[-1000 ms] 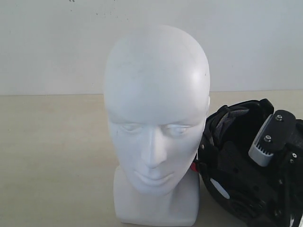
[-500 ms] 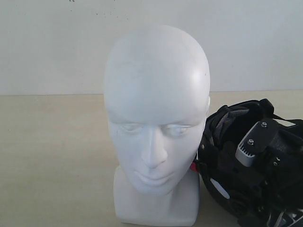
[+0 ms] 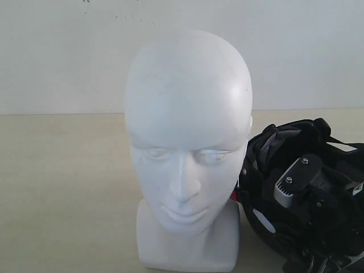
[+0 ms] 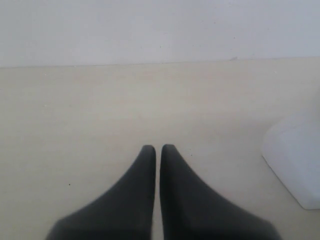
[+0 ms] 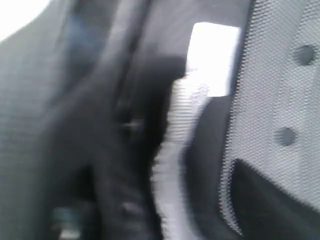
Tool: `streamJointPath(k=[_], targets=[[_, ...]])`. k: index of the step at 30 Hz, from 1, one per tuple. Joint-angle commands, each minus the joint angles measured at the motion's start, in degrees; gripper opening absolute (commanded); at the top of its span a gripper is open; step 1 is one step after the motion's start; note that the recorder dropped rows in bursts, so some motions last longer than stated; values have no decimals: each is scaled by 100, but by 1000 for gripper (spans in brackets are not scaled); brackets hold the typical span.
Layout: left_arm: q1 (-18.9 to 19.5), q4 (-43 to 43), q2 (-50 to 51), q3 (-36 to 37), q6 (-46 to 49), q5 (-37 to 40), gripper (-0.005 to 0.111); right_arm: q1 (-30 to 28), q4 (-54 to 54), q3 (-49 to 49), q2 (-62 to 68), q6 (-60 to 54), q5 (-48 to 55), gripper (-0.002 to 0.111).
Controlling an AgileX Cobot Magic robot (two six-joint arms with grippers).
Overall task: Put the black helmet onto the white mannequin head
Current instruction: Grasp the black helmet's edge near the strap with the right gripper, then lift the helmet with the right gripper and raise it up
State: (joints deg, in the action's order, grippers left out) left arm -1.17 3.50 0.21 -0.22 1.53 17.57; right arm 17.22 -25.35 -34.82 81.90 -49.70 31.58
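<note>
Black helmet [image 3: 259, 187] lies on the surface [image 3: 68, 187] just beside the white mannequin head [image 3: 187, 131], on the right-hand side of the exterior view, low against the head's cheek and neck base. Whether the two touch I cannot tell. The helmet is not turned for wearing. Its opening faces up and toward the camera, so the grey padded lining [image 3: 278, 139] shows, and its rounded shell seems to rest on the surface. The head stands upright, face to the camera, with its bare crown well above the helmet's rim.

The right arm [image 3: 335, 196] is the one at the helmet. It reaches down into the open shell, and one ribbed grey finger [image 3: 287, 190] shows against the dark interior. The right wrist view is blurred, with only that finger and the mesh of the lining close by. I cannot tell how wide the right jaws stand, or whether they have hold of rim or padding.

The left jaws are closed and empty, their fingers [image 4: 145, 175] nearly pressed together. They sit low over bare surface with only a corner of the head's base at the edge of their view.

As I judge it, the coming move turns on height and facing. The helmet sits below and to the side of the crown with its opening turned the wrong way. Once gripped, it must rise above the head, roll until the opening faces down, and cross toward the head. The right arm is much the nearer for that.
</note>
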Motion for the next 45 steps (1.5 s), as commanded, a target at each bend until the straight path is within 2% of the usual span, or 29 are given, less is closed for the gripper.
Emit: streamJointPath(k=[1, 2, 3, 10, 22, 31, 37, 45], targets=[[2, 9, -21, 22, 9, -58, 4, 4, -29, 11, 60, -20, 6, 33], [2, 9, -21, 22, 9, -58, 4, 4, -247, 11, 60, 25, 17, 6], [2, 9, -21, 22, 9, -58, 4, 4, -439, 11, 60, 37, 17, 0], [2, 9, -21, 22, 9, -58, 4, -6, -1848, -242, -151, 69, 133, 0], [2, 9, -21, 22, 9, -58, 4, -16, -2851, -264, -1075, 176, -99, 0], [2, 9, -21, 22, 9, -58, 4, -16, -3142, -336, -1931, 759, -305, 0], [2, 9, -21, 22, 9, -58, 4, -16, -3261, -668, -2380, 1377, -511, 0], [2, 9, -21, 22, 9, -58, 4, -118, -3261, -1188, -2800, 1533, -836, 0]])
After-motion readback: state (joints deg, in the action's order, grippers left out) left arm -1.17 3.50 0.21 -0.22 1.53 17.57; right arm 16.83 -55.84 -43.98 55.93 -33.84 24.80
